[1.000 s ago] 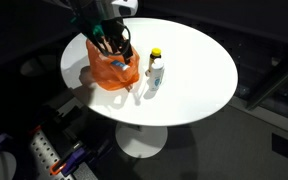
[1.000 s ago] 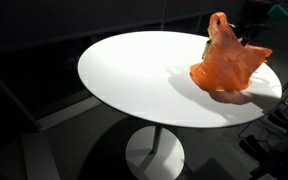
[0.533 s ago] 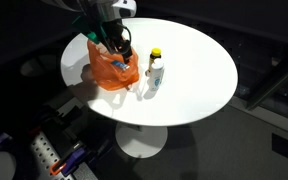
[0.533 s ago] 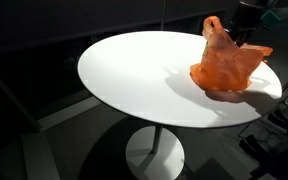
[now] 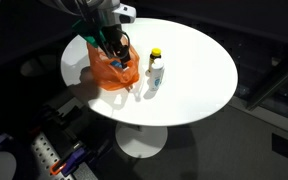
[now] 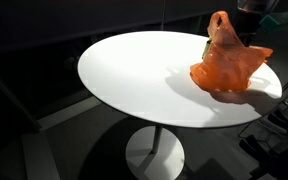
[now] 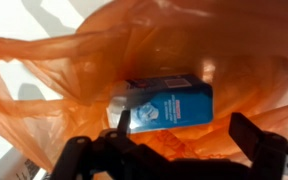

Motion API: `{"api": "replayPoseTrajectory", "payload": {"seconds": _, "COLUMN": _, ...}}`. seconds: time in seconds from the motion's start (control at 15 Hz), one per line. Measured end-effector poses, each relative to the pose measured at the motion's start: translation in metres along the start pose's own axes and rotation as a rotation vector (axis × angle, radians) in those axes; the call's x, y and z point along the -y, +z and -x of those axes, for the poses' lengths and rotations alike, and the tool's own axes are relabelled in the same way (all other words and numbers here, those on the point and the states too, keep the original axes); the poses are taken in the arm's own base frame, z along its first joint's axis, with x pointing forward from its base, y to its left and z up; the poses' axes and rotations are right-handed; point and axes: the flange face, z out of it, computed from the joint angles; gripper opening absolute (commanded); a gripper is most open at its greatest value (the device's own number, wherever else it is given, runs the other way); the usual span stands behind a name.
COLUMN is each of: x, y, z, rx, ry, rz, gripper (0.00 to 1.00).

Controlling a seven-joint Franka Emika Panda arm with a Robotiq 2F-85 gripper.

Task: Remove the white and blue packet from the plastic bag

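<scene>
Wrist view: fingers (image 7: 252, 138) spread wide, gripping nothing, at the orange plastic bag (image 7: 64, 70) mouth.
The white and blue packet (image 7: 169, 105) lies inside the bag, between the fingers; bag on white table (image 5: 194, 60).

1 plastic bag (image 5: 110, 72) | 1 white and blue packet (image 7: 169, 105) | 2 bottles (image 5: 155, 72) — 1 table (image 5: 196, 60)

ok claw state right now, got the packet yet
claw: open, holding nothing, fingers spread over the white and blue packet inside the plastic bag
</scene>
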Motion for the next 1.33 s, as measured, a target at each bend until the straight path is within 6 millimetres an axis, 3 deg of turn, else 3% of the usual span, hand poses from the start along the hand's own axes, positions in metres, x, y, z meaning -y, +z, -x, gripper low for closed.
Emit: {"api": "replayPoseTrajectory", "payload": {"seconds": 1.33, "x": -0.009, "y": -0.009, "z": -0.002, "rx": 0.089, "ry": 0.74, "rz": 0.083, "gripper": 1.0}}
